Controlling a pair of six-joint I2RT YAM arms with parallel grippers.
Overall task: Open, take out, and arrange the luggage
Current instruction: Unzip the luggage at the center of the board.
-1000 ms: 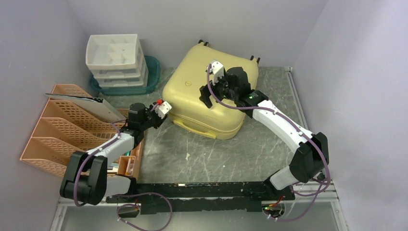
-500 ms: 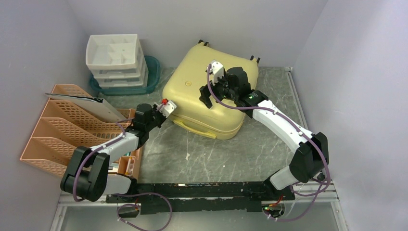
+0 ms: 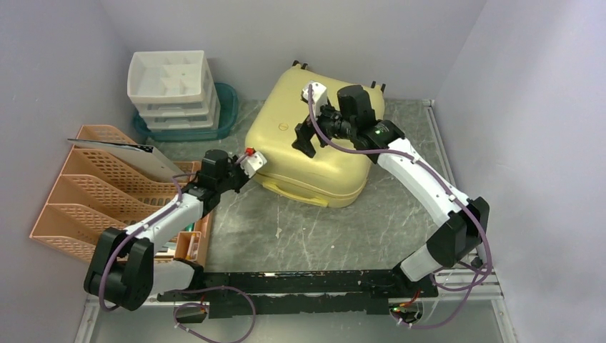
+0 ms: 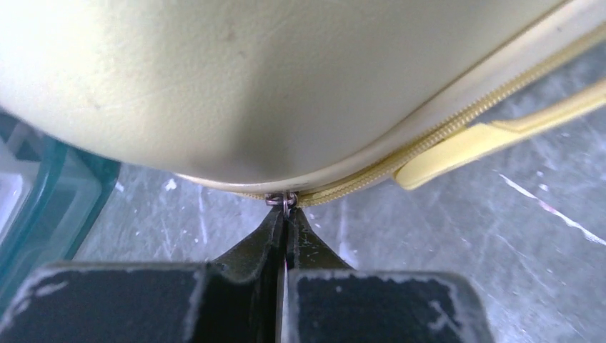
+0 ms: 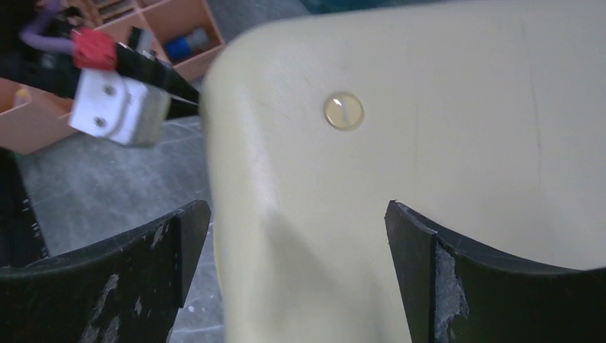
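Observation:
The pale yellow luggage (image 3: 286, 153) lies flat and zipped at the back middle of the table, its yellow handle (image 3: 293, 191) on the near side. My left gripper (image 3: 259, 168) is at its near left corner. In the left wrist view my left gripper (image 4: 286, 211) is shut, its tips pinching the zipper pull just under its small metal ring (image 4: 284, 201) on the luggage (image 4: 250, 86) seam; the handle (image 4: 486, 136) runs off to the right. My right gripper (image 3: 306, 141) hovers over the lid. It stands wide open (image 5: 293, 209) above the shell (image 5: 429, 107), holding nothing.
Orange file racks (image 3: 86, 193) stand at the left, with a small orange organizer (image 5: 164, 43) near the left arm. A white drawer unit (image 3: 171, 86) sits on a teal tray (image 3: 223, 114) at the back left, close to the luggage corner (image 4: 43, 186). Walls enclose three sides.
My left gripper shut on the zipper pull. The right gripper, still open, rose slightly over the lid.

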